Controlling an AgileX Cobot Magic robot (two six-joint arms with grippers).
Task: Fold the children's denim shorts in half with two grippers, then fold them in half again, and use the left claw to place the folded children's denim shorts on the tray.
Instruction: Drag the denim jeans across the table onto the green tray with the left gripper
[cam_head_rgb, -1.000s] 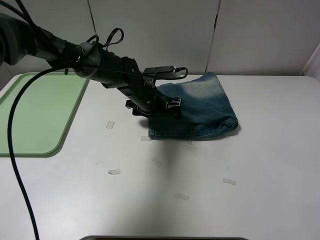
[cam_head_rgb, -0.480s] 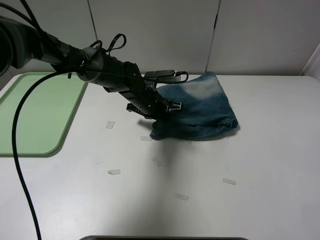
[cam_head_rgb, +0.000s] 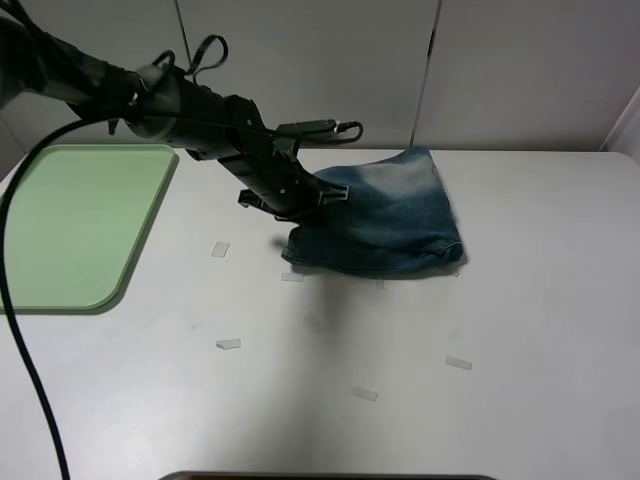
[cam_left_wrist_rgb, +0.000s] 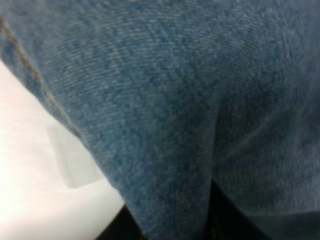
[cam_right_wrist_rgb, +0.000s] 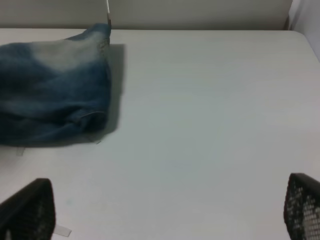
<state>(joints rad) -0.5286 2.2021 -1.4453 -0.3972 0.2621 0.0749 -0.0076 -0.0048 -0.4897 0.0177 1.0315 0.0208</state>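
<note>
From above, a white table with tape strips meets pale wall panels. The left claw pinches the folded denim shorts' left edge, right of the green tray. Its wrist view fills with denim. The right gripper's jaws stand wide, shorts well apart.
</note>
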